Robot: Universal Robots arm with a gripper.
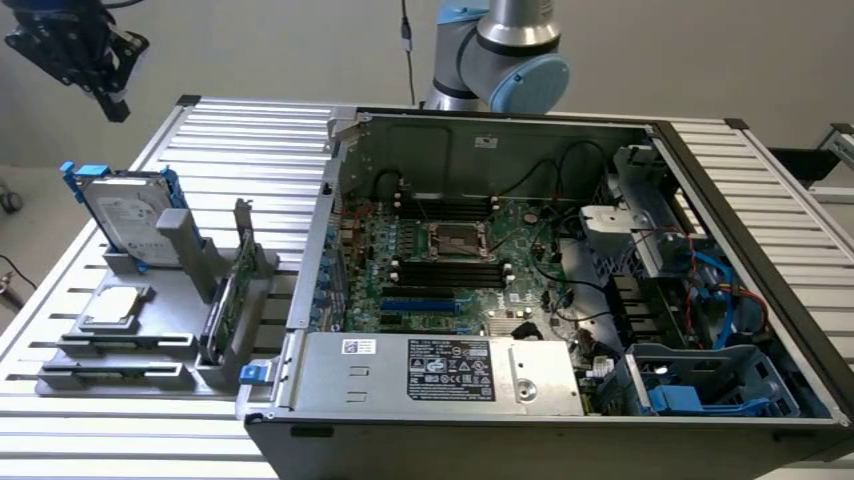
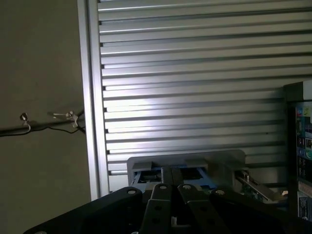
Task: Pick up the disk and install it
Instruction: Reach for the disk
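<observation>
Ribbed aluminium table (image 1: 254,130), gripper (image 1: 116,108) hanging in the air above the parts fixture (image 1: 134,345), fingers together, nothing held.

In the wrist view the finger links meet at the middle with nothing between them, and the gripper touches nothing. Below it and well apart is the disk (image 1: 127,212), standing on edge in a grey slot of the fixture, with blue rails round its edges and the label face toward the exterior camera, not yet picked up. Just beyond the disk on the same fixture, a thin green card (image 1: 234,290) stands upright. A small silver chip (image 1: 114,305) lies flat on a tray near the disk's foot. Farther from the gripper, past the card, an open computer case (image 1: 481,140) sits on the table with its motherboard (image 1: 454,250) exposed. A blue bay (image 1: 694,395) is at the case corner farthest from the gripper. The arm (image 1: 514,55) rises behind the case.
</observation>
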